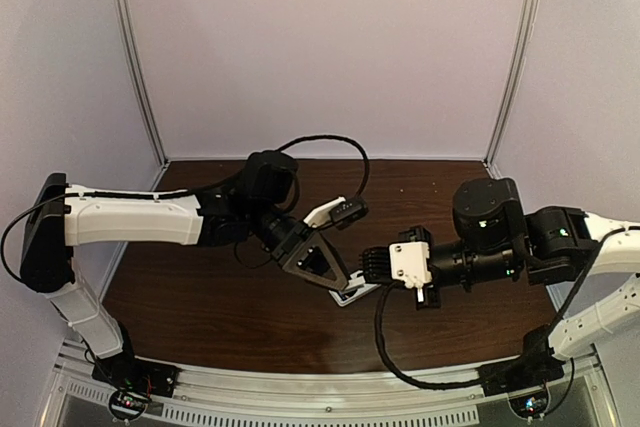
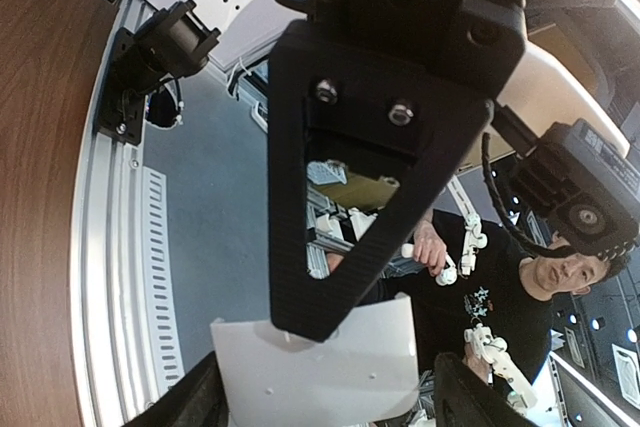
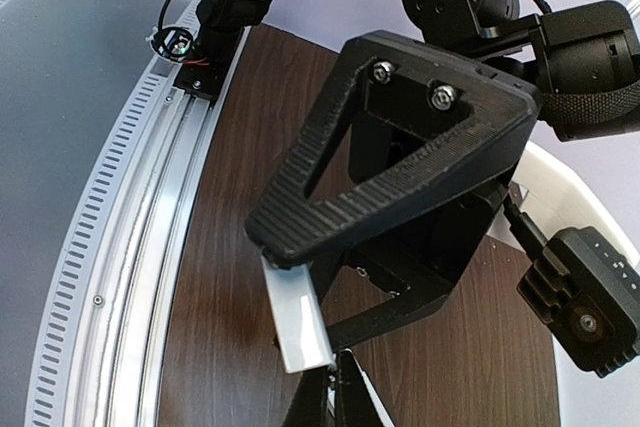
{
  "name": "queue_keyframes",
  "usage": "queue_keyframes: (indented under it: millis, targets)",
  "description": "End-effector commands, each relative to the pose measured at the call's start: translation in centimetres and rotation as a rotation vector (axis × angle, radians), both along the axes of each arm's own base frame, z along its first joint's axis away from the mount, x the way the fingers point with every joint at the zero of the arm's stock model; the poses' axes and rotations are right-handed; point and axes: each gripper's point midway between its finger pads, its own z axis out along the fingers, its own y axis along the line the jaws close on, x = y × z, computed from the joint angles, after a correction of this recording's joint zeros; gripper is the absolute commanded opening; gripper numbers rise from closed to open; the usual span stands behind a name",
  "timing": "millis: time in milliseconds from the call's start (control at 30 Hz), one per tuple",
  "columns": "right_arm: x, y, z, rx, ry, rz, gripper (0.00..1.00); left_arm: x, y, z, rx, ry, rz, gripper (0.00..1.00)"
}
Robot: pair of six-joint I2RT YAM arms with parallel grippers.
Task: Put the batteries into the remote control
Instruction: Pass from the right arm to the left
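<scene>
The remote control (image 1: 352, 295) is a slim white slab held above the table's middle. My left gripper (image 1: 340, 282) is closing on it across its width. In the left wrist view its plain white back (image 2: 320, 377) sits between my own dark fingers (image 2: 195, 397). In the right wrist view it shows edge-on (image 3: 300, 322) between the left gripper's triangular fingers (image 3: 400, 167). My right gripper (image 3: 335, 387) has its fingers closed together, tips against the remote's end. A thin pale sliver shows between them; I cannot tell what it is. No batteries are visible.
The dark wooden table (image 1: 220, 317) is walled by pale panels at the back and sides. A slotted aluminium rail (image 1: 300, 387) runs along the near edge with both arm bases on it. It also shows in the right wrist view (image 3: 110, 247).
</scene>
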Motion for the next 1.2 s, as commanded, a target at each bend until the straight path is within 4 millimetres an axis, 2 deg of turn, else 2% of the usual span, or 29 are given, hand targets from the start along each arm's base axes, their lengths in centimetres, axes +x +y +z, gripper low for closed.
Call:
queue_keyframes:
  millis: [0,233,433,533,633,733,833,867,1000,1167]
  targets:
    - [0.3,0.0,0.1,-0.026,-0.017,-0.018,0.0,-0.1,-0.2,0.6,-0.023,-0.014,-0.029,0.68]
    - [0.1,0.4,-0.4,-0.048,-0.02,-0.012,0.0,0.1,-0.5,0.3,-0.018,-0.014,-0.031,0.64]
    - [0.4,0.3,-0.3,-0.043,-0.028,-0.029,0.0,-0.2,-0.1,0.2,-0.008,-0.005,-0.044,0.53]
    - [0.8,0.0,0.0,-0.032,-0.037,-0.052,0.07,-0.1,-0.1,0.3,-0.016,-0.006,-0.043,0.48]
    - [1.1,-0.1,0.5,-0.013,-0.034,-0.078,0.34,0.7,0.0,0.3,-0.03,-0.019,-0.015,0.46]
    - [1.7,-0.6,1.8,0.038,-0.024,-0.14,0.6,2.2,0.4,0.5,-0.05,-0.034,0.048,0.45]
    - [3.2,-1.5,3.5,0.118,0.008,-0.245,0.7,4.6,0.8,0.4,-0.054,-0.076,0.149,0.44]
    - [3.8,-1.8,3.9,0.144,0.034,-0.283,0.72,6.0,1.0,-0.1,-0.034,-0.11,0.219,0.44]
    - [6.3,-3.0,4.0,0.228,0.196,-0.392,0.75,9.6,2.1,-1.7,0.02,-0.293,0.415,0.43]
    - [10.2,-4.6,0.8,0.265,0.407,-0.532,0.76,12.9,4.1,-3.2,0.106,-0.508,0.64,0.43]
